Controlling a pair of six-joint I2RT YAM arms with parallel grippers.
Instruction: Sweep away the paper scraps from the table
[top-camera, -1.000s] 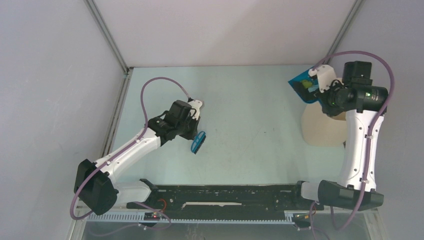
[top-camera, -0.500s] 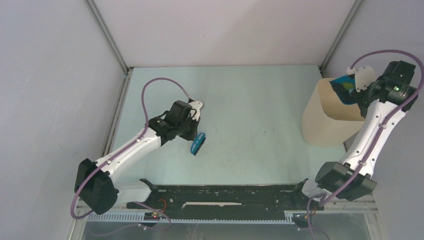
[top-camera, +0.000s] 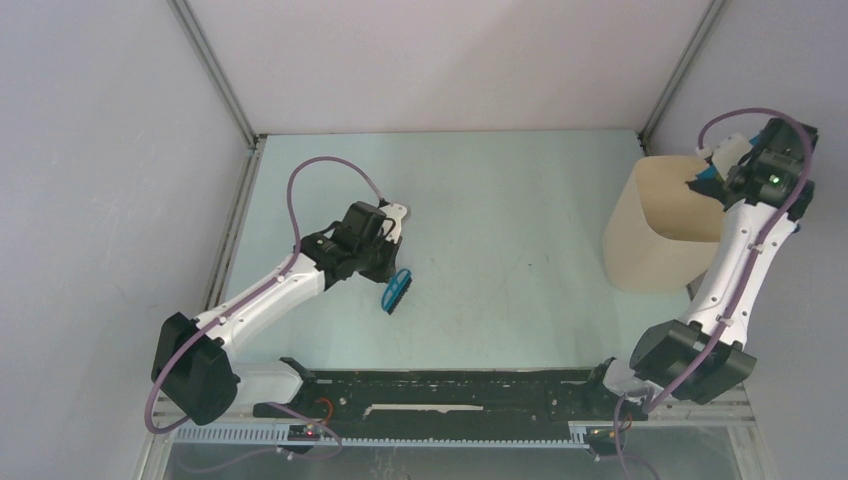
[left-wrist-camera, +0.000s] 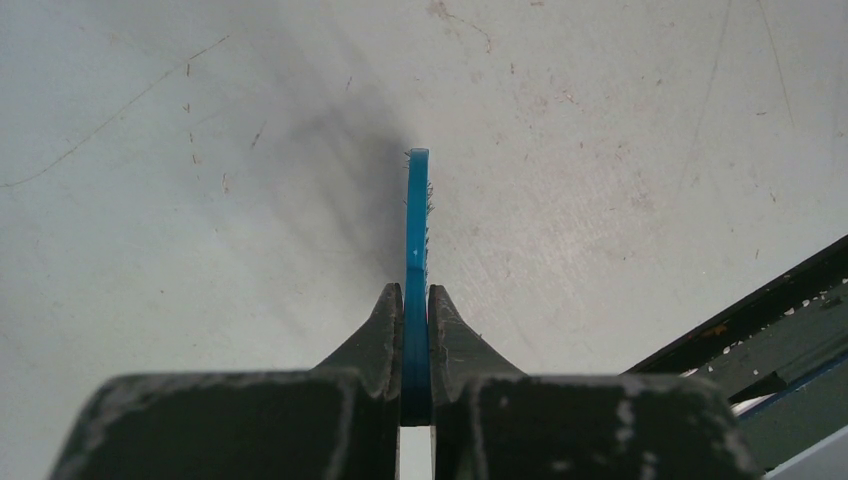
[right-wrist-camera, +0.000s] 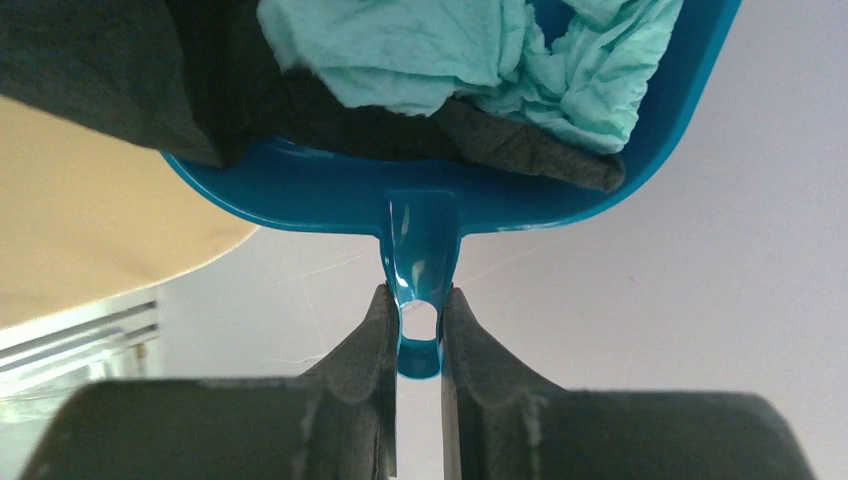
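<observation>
The left arm (top-camera: 262, 293) and right arm (top-camera: 733, 262) share one build: glossy white tubular links set between blocky matte-black joint housings, each rising from a bulky black base block (top-camera: 195, 372). A thin mauve cable (top-camera: 322, 163) runs outside each arm in a wide loop. A white bracket (top-camera: 392, 213) caps each wrist. A small green light (top-camera: 775, 178) glows on the right arm's upper black housing. The left tool (left-wrist-camera: 416, 300) and right tool (right-wrist-camera: 419, 300) have charcoal fingers (left-wrist-camera: 378, 335) that taper to narrow tips, their edges scuffed pale grey.
</observation>
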